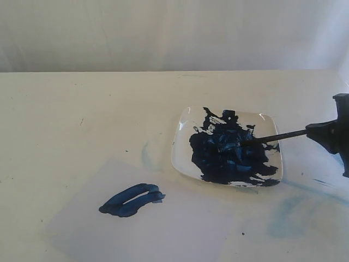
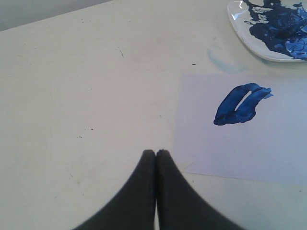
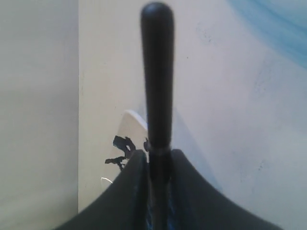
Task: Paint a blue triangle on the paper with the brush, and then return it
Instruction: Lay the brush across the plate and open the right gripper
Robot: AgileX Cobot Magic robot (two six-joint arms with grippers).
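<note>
Clearly the right gripper (image 1: 315,131) clamps the brush (image 1: 278,135), bristles in the plate (image 1: 182,137); let go carelessly, it could roll off and smear. Left gripper's (image 2: 156,155) pressed together.

We see a glossy plate (image 1: 184,131) holding thick, wet-shining paint (image 1: 229,159); the paper (image 1: 180,229) looks smooth, matt, slightly translucent, the table (image 1: 82,109) matt and speckled, the brush (image 1: 278,136) smooth-handled, faintly sheened.
</note>
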